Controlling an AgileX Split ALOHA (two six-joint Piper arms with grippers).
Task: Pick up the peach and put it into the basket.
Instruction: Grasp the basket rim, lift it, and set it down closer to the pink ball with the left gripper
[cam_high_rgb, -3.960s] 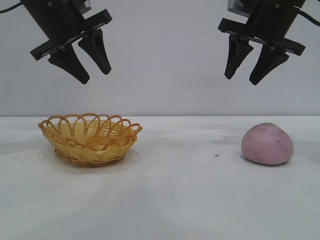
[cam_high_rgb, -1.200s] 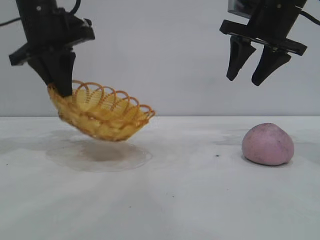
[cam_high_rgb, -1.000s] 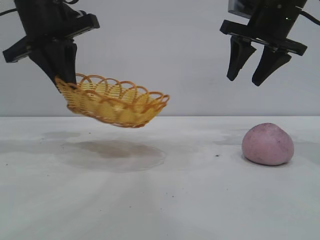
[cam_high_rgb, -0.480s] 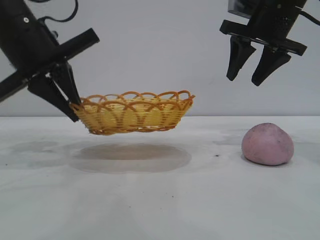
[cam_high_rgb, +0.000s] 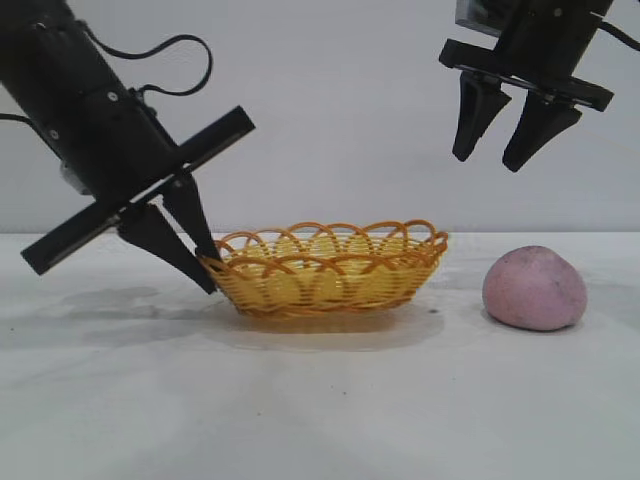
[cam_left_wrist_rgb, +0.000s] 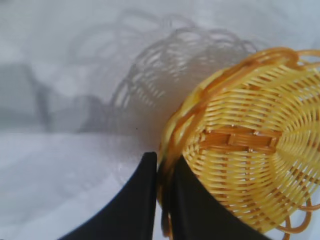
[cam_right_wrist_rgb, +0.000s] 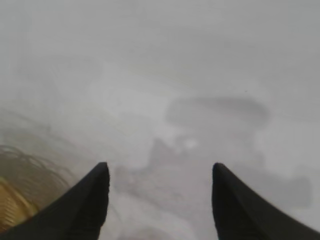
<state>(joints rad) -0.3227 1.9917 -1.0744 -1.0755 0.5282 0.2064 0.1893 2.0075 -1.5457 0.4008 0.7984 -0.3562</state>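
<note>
The left claw (cam_high_rgb: 195, 262) is pinched tight on the left rim of the basket (cam_high_rgb: 330, 270), one finger inside the looped edge and one outside; the left wrist view shows the weave squeezed between the two black fingers (cam_left_wrist_rgb: 135, 200). A second ago that basket hung tilted in the air at the upper left of the frame. Now it sits level near the middle, low enough that it looks to be resting on the desk (cam_high_rgb: 320, 400), or very nearly so, with its shadow tucked right under it. That has brought it much closer to the peach (cam_high_rgb: 534, 288), which lies untouched at the right of the frame, near the basket's right rim but not touching it.

The right claw (cam_high_rgb: 500, 155) hangs high in the upper right, wide open and empty, roughly above the peach. I'd say the carry is now short: the peach only needs lifting and a small shift left.
</note>
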